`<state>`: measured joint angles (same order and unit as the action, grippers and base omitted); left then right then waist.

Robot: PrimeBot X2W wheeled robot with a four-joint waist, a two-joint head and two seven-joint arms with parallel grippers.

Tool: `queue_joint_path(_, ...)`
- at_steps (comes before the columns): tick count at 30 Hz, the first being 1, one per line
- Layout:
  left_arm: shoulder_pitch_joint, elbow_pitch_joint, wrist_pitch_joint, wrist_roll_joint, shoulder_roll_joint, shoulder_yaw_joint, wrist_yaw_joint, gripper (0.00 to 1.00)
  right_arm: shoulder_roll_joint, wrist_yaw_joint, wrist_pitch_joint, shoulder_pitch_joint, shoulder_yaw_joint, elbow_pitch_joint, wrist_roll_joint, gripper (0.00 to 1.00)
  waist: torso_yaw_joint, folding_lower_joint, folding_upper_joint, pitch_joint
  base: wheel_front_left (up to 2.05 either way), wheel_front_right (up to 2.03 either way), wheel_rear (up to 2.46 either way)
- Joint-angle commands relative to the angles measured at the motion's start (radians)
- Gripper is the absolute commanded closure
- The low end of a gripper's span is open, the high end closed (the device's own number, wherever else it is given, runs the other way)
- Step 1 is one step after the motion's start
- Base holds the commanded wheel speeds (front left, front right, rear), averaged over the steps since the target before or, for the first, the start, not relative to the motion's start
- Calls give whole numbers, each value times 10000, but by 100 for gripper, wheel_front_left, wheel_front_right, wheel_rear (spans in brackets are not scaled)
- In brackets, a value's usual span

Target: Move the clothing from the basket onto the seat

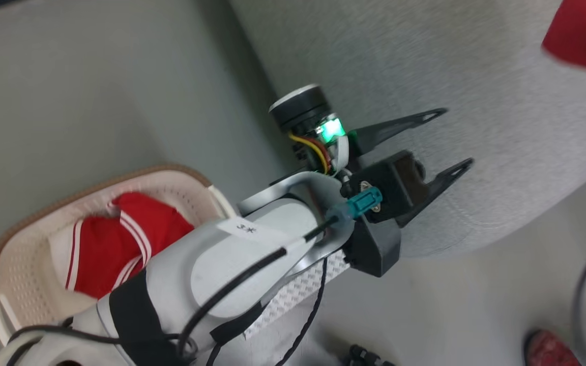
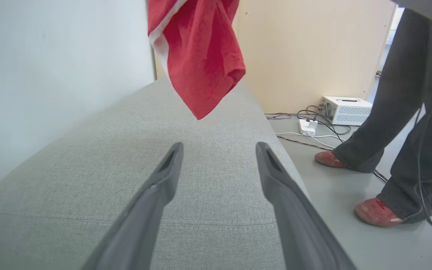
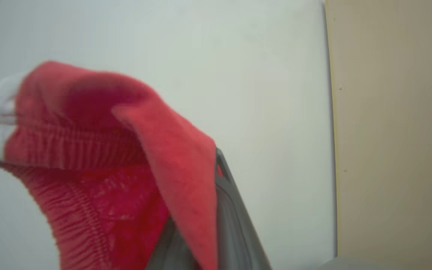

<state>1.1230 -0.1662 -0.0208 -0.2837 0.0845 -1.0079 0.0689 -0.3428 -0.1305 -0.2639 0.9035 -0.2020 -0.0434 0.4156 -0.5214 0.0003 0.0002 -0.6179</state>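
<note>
A red garment with white stripes (image 1: 115, 239) lies in the cream basket (image 1: 23, 264) at the lower left of the head view. My left gripper (image 1: 457, 136) is open and holds nothing, its fingers spread just above the rounded end of the grey sofa (image 1: 425, 61); the left wrist view shows the same open left gripper (image 2: 219, 146) over the sofa (image 2: 126, 157). A second red garment (image 2: 201, 56) hangs in the air above the sofa's far part, and its edge (image 1: 585, 33) enters the head view's top right corner. My right gripper (image 3: 208, 168) is shut on this garment (image 3: 99, 150), whose elastic waistband drapes over the fingers.
A person in dark trousers (image 2: 407, 112) and red shoes (image 2: 375, 212) stands on the floor right of the sofa; one shoe (image 1: 547, 351) is at the head view's lower right. A white box (image 2: 346, 110) and cables (image 2: 313, 131) lie by a wooden panel (image 2: 306, 48). A pale wall runs behind the sofa.
</note>
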Motion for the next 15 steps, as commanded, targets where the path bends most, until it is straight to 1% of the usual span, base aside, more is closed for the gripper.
queue_joint_path(1,255,131,-69,74,-1,-38,17,0,-356,-4,-6,486,-184,147,218,100,785,-3,-2,-1275,0,0,0)
queue_joint_path(4,491,336,-229,148,-39,-139,43,0,-902,-4,-6,1251,-715,611,636,100,1029,-3,-2,-1716,0,0,0)
queue_joint_path(6,625,450,-308,187,-74,-178,49,0,-1262,-4,-6,1627,-883,989,684,100,1177,-3,-2,-1981,0,0,0)
queue_joint_path(8,717,540,-375,216,-70,-212,45,0,-1457,-4,-6,1893,-895,1459,641,100,1279,-3,-2,-2222,0,0,0)
queue_joint_path(12,783,613,-510,260,49,-244,-3,0,-1480,-4,-6,2138,-643,2896,412,100,1339,-3,-2,-2605,0,0,0)
queue_joint_path(15,776,597,-642,301,127,-312,-48,0,-1259,-4,-8,2314,-506,4062,215,100,1357,-3,-2,-2758,0,0,0)
